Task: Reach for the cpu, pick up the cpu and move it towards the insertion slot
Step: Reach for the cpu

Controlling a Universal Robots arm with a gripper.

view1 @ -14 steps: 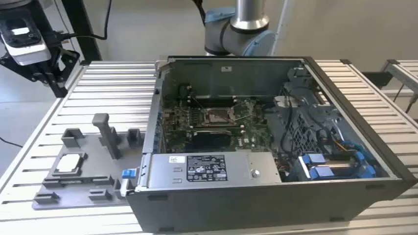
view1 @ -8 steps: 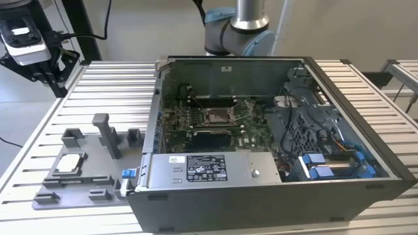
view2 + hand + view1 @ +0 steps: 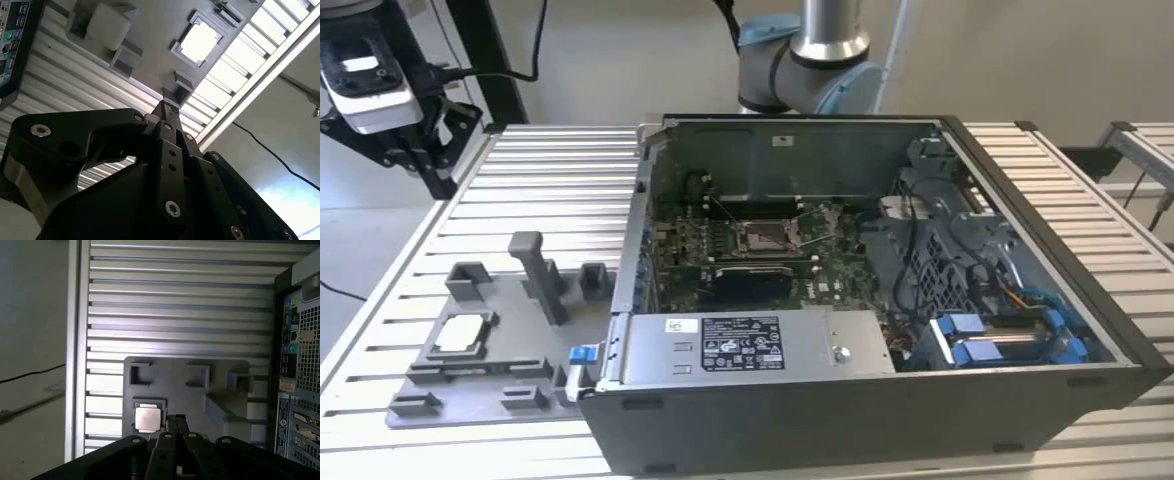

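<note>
Pincer (image 3: 164,106) first: in both wrist views the two black fingers (image 3: 171,424) meet at the tips, drawn narrow, with nothing between them. It hangs clear above the slatted table (image 3: 175,305) and touches nothing. In the exterior view the wrist (image 3: 371,78) sits high at the exterior view's left, over the far end of the table.

Nearest below the tips is the grey fixture (image 3: 185,400), a flat plate with small raised blocks and one tall post (image 3: 531,265). And there's the cpu (image 3: 149,419): a silvery square lying flat in a square nest on that fixture, on the side away from the case. It is not gripped and not touched, with open air between it and the tips. The second wrist view catches the cpu (image 3: 200,41) bright, out beyond the fingertips, close to the table's edge. In the exterior view the cpu (image 3: 460,335) lies well apart from the wrist, down toward the near end of the table.

Further out is the case (image 3: 854,400), lying open on the table, just beside the fixture. Its port panel (image 3: 300,365) shows in the first wrist view. Inside it, on the green board (image 3: 720,250), is the slot (image 3: 765,236), a square with a shiny metal frame. It is well apart from both pincer and cpu, with the case wall between. Farthest back, behind the case, stands the arm's base (image 3: 807,60).
</note>
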